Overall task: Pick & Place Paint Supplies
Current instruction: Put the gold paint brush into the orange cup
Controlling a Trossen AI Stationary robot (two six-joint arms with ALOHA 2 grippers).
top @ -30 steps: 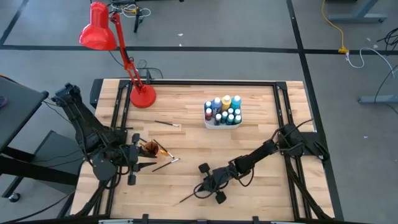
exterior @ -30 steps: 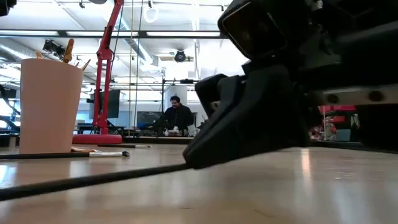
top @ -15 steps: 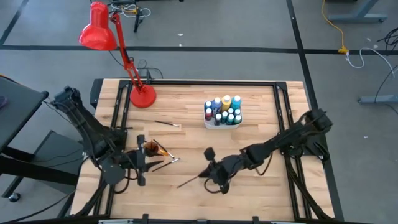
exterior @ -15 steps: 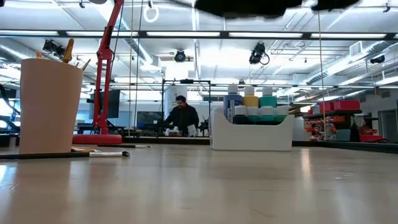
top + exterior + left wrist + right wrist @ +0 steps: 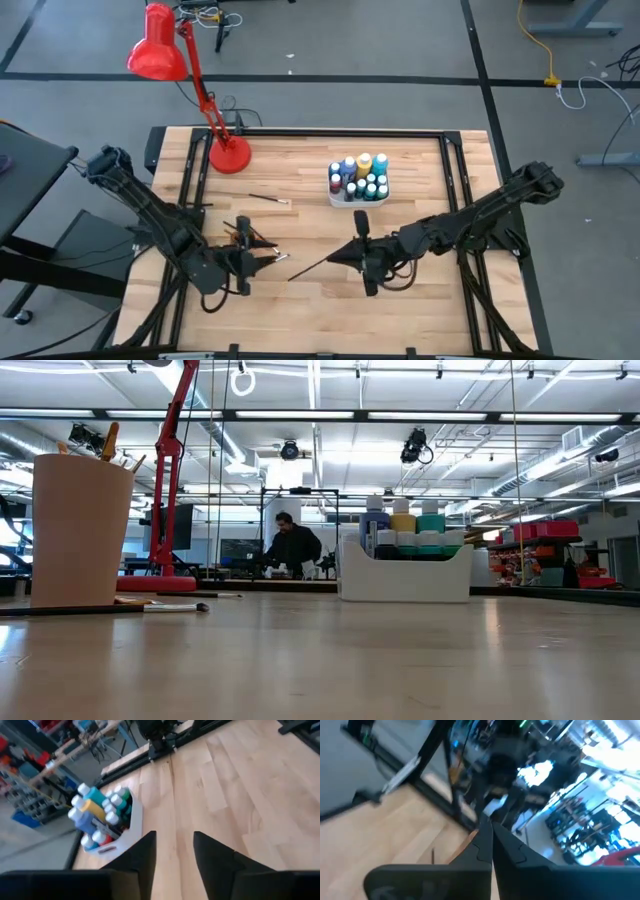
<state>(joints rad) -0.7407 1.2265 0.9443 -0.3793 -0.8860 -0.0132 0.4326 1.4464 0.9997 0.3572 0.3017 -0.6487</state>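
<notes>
My right tool [image 5: 343, 256] is pinched fully shut on the tip of a thin dark paintbrush [image 5: 308, 270]. It hangs just in front of the white tray [image 5: 338, 199], on the side toward the arms' bases. The brush slants away from the tray, down toward the front edge of the tabletop [image 5: 420, 310]. From the right wrist the two dark fingers [image 5: 481, 845] show pressed together, though I cannot make out the brush between them.

My left tool [image 5: 262, 262] sits well off to the tray's left and farther forward. Its fingers [image 5: 142, 857] stand apart with only bare wood between them; it grips nothing.

Just beside that tool is the small orange cup [image 5: 243, 236], upright, with brush handles poking out of its top. A second brush [image 5: 277, 258] with a pale ferrule lies flat on the wood next to the cup. A third brush [image 5: 269, 200] lies alone between the tray and the red desk lamp [image 5: 227, 155].

The paint bottles [image 5: 361, 177], blue, yellow, teal, green and red, stand packed upright inside the tray.

Beyond the tray, across the room, a person [image 5: 291, 547] in dark clothes bends over a bench.
</notes>
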